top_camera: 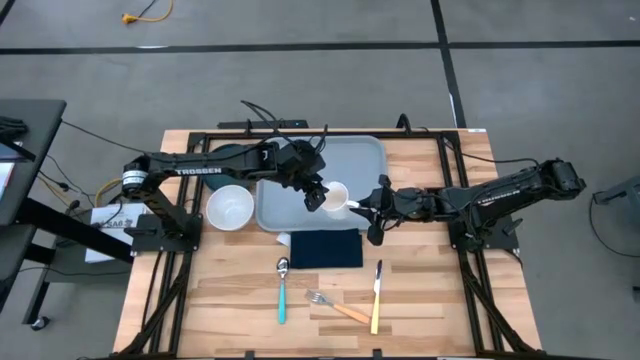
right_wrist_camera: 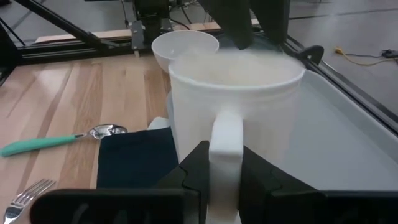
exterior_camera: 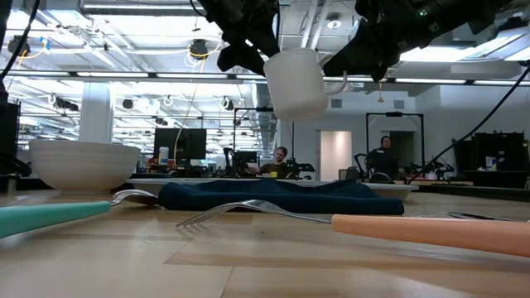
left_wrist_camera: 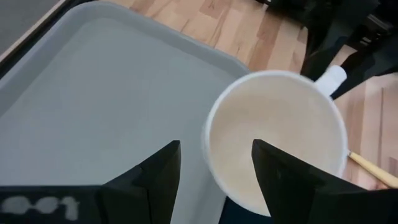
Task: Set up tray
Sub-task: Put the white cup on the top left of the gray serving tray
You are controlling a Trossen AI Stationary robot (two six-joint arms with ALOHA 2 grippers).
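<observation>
Tray [top_camera: 300, 190] lies flat at the back middle of the wooden surface [top_camera: 230, 300], light grey-blue, rectangular, rounded corners, low rim, under both tools. Left tool [top_camera: 318, 193] hangs over the tray's left half, fingers [left_wrist_camera: 152, 180] spread wide, one on each side of the white mug [top_camera: 336, 197] rim. Right tool [top_camera: 368, 207] reaches in over the tray's right edge, clamped on the mug handle [right_wrist_camera: 225, 155]. Mug is held in the air, upright, above the tray's middle; low view shows it well clear of the surface. White bowl [top_camera: 230, 208] sits just left of the tray. Dark navy napkin [top_camera: 325, 249] lies just in front of it. Teal-handled spoon [top_camera: 282, 290], fork [top_camera: 335, 305] and yellow-handled knife [top_camera: 376, 297] lie nearer the front edge.
</observation>
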